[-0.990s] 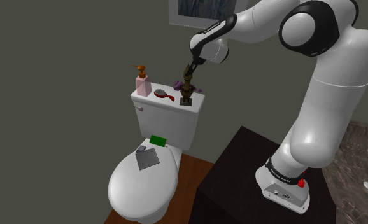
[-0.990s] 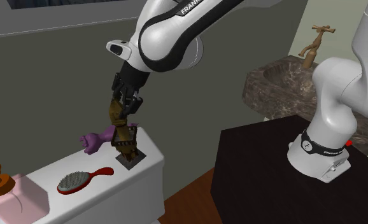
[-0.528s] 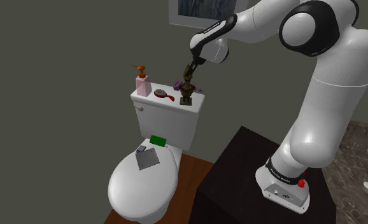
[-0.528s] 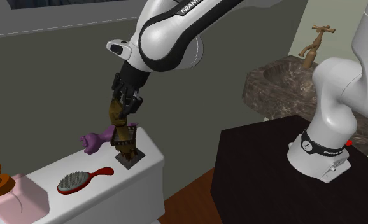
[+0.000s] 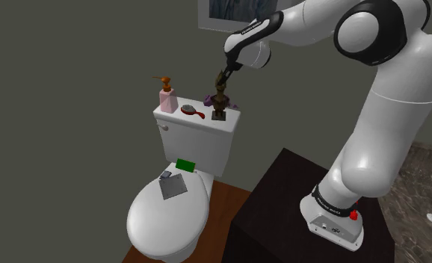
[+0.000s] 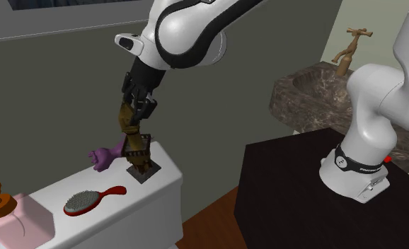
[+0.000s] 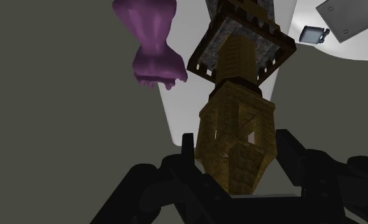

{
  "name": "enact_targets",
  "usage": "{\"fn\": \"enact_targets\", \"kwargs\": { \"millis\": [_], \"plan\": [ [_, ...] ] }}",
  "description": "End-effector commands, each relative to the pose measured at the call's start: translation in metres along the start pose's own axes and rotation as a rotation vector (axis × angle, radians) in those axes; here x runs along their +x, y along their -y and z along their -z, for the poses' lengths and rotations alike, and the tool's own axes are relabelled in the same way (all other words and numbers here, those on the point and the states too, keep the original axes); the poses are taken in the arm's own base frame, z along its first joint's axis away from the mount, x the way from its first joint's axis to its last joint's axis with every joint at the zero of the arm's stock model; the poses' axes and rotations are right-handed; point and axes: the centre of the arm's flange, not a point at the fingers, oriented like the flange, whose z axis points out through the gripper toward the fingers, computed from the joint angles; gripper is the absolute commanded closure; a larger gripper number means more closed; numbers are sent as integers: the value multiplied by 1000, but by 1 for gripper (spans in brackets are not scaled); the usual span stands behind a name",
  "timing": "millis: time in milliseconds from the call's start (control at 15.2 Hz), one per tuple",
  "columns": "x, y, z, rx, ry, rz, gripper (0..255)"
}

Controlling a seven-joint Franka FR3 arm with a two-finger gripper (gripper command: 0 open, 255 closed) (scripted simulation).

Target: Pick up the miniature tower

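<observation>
jaws: clenched on miniature tower point(image 6: 134, 145), pointing down off the white arm point(image 6: 189, 32)
grip spot: tan lattice top section of the tower point(image 7: 237, 137); one black finger point(image 7: 190, 151) on each flank, both pressed against it
tower pose: straight below jaws, near upright, slight lean in second exterior view; dark square base point(image 6: 142, 172) at the end away from jaws
tower location: over toilet tank lid point(image 6: 164, 185), at the lid's end nearest the stand; same spot in shoulder view point(image 5: 220, 101)
base-to-lid contact: cannot tell
purple figure point(image 6: 105, 155): on the lid, just beside the tower, below jaws and off to one side; next to the tower base in wrist view point(image 7: 154, 44)
red hairbrush point(image 6: 93, 200): flat on the lid, beyond the purple figure from jaws
pink soap dispenser point(image 5: 166, 96): far end of the lid, well apart from jaws
toilet seat cover point(image 5: 162, 220): white, closed, well below jaws
grey square plate point(image 5: 174, 187): on the seat cover, small dark item point(image 5: 164, 175) touching its corner
green block point(image 5: 185, 164): between tank and seat cover
stand point(image 5: 282, 202): dark box carrying the arm's foot, well apart from jaws
sink point(image 6: 309, 95): brown stone basin with brown tap point(image 6: 352, 49), behind the stand
</observation>
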Motion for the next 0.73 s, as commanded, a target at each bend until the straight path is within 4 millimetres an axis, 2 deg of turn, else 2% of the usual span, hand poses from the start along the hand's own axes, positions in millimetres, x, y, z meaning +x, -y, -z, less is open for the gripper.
{"fn": "enact_targets", "kwargs": {
  "millis": [0,528,660],
  "plan": [
    [5,-2,9,-1,-1,0,255],
    [25,-10,45,-1,-1,0,255],
    [25,-10,46,-1,-1,0,255]
  ]
}}
